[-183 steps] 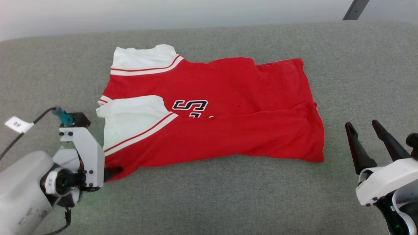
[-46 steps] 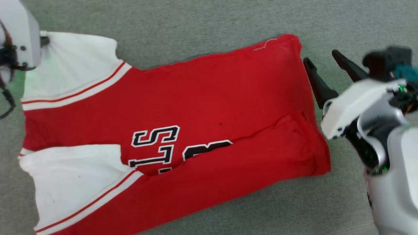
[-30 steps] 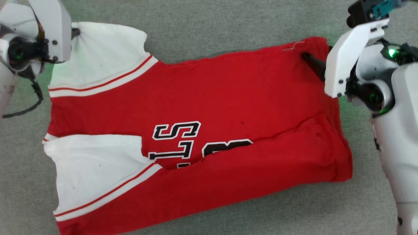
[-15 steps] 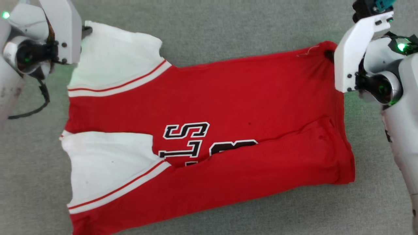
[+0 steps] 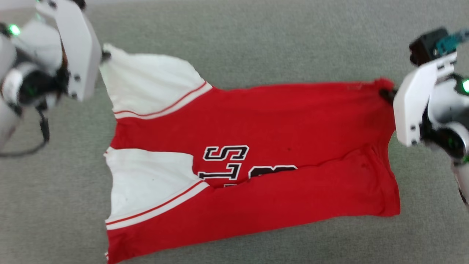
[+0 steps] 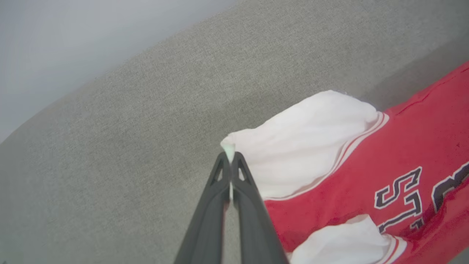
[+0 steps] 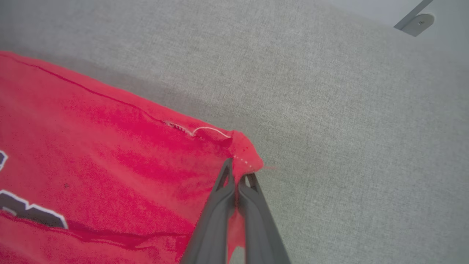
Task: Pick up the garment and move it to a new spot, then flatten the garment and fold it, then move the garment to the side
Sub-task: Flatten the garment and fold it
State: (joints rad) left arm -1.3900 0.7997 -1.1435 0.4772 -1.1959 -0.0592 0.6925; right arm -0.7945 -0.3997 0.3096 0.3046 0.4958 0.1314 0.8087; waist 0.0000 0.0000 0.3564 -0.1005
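Garment (image 5: 263, 128) lies across the grey cloth surface (image 5: 256, 40), with its near half resting flat and its far edge drawn out between your two arms. The left gripper (image 5: 106, 55) is clamped tight on the outer tip of the far white sleeve (image 5: 154, 84). In the left wrist view, its fingers (image 6: 220, 190) meet with only a nib of white fabric poking out past them. The right gripper (image 5: 384, 93) is likewise closed, pinching the far hem corner (image 7: 245, 150) of the red body, just beside a loose white thread (image 7: 209, 129) in the seam.

Both holds look thin – a corner each, not a fistful – and I judge the lift is nearly over, so this is the point for care. Lower both arms at the same pace and to the same height so the far edge stays level. Pull them apart only enough to take up the slack. Thin jersey fabric will likely slip from a small pinch if you tug sideways, and that seam by the thread may be weak.

The near part is doubled over the black lettering (image 5: 225, 161), beside the near sleeve (image 5: 146, 179). Keep that flap folded, then lay the far edge down slowly to avoid swing.
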